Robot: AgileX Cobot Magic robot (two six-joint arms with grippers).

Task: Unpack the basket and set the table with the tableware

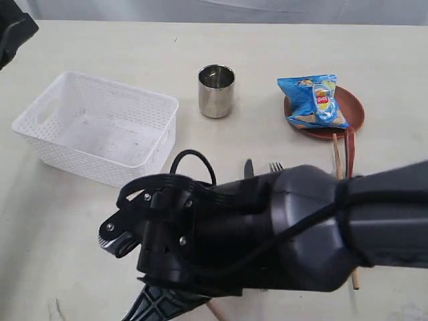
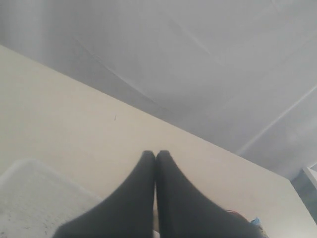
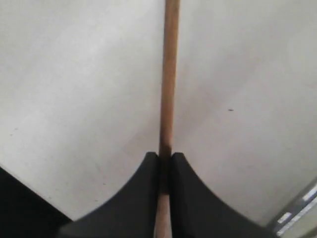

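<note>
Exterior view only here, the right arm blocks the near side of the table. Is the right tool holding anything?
Observer: Yes. The right wrist view shows the right tool shut on a thin light wooden stick, probably a chopstick.
Operator: And the left tool? It's only partly in my frame.
Observer: The left tool is shut with nothing between its fingers. A corner of the white plastic lattice basket shows beside it.

Probably a lab: bare table (image 1: 53, 234) (grey backdrop (image 2: 198, 59) behind)
</note>
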